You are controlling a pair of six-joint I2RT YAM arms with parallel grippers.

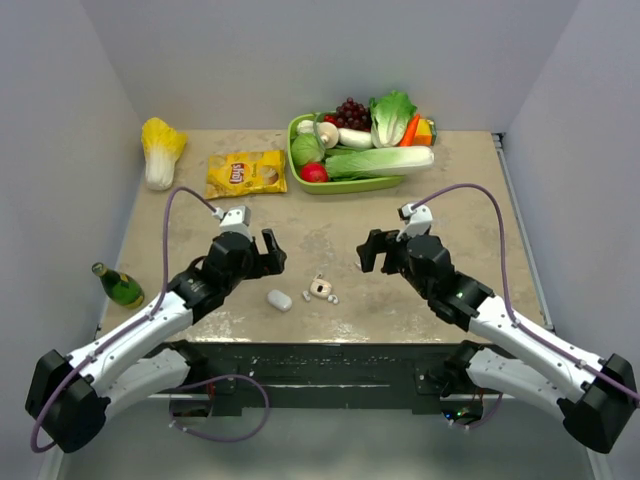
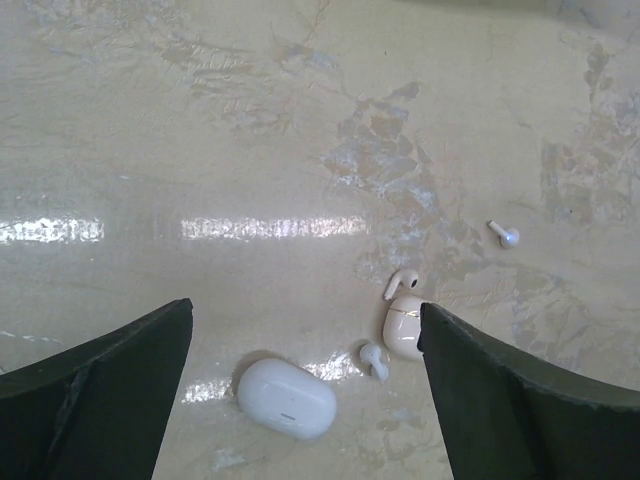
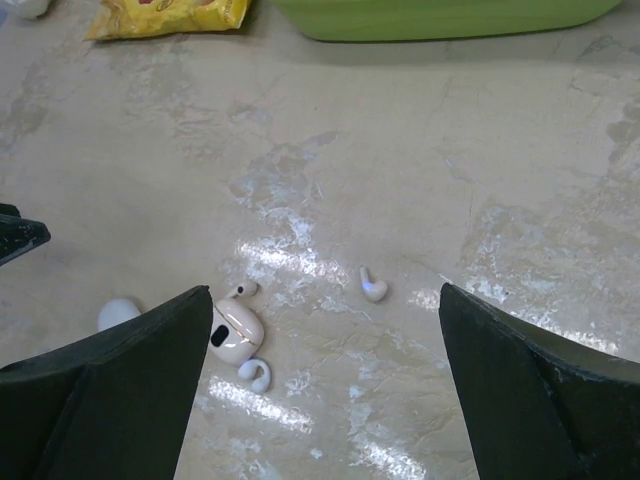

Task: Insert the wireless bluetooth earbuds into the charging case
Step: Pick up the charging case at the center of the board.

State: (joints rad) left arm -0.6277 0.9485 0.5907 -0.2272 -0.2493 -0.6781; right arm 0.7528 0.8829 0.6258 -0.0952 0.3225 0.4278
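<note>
Counter: a mottled beige counter, with both arms bolted at its near edge.
Charging case: the charging case is a small white oval with its lid shut. It lies flat on the near middle of the counter, closer to the left arm, and nothing touches it.
Earbuds: the wireless bluetooth earbuds lie loose on the counter, none of them in the case. Four small pieces show. A hooked one sits between the case and the cream pod, a second rests against one end of the pod, a third lies at the pod's near right side, and a fourth lies apart, further to the right.
Cream pod: the cream pod is rounded with a dark patch on its side. It sits just right of the case, not touching it.
Green bottle: the green bottle stands upright at the left edge, beside the left arm.
Left hand: the left hand has its fingers spread wide and holds nothing. It sits over the counter just beyond the case.
Right hand: the right hand is also spread wide and empty, facing the left one across the buds.
Chip bag: the yellow chip bag lies flat, further back.
Cabbage: the pale cabbage is at the far left corner.
Tray: the green tray stands at the far edge, heaped with grapes, lettuce, a carrot and other produce.
</note>
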